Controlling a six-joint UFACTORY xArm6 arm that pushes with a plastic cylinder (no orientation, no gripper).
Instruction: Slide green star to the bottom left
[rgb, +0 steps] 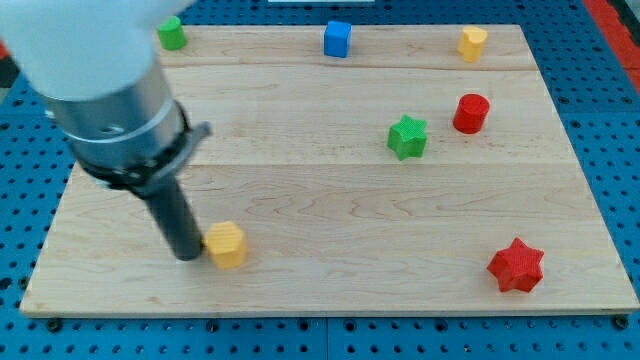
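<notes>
I work at a lab bench: a pale wooden worktop lies on a blue perforated base plate.

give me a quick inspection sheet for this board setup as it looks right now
surface: wooden board, pale planks, lying flat
job's things: green star right of centre, far from the bottom left corner
clutter: yellow block at lower left; red star lower right; red cylinder beside the green star; blue cube, yellow block at top right and green block along the top edge
grippers: none; my tip sits against the yellow block's left side
cables: nothing seen
surroundings: blue perforated base around the board
</notes>
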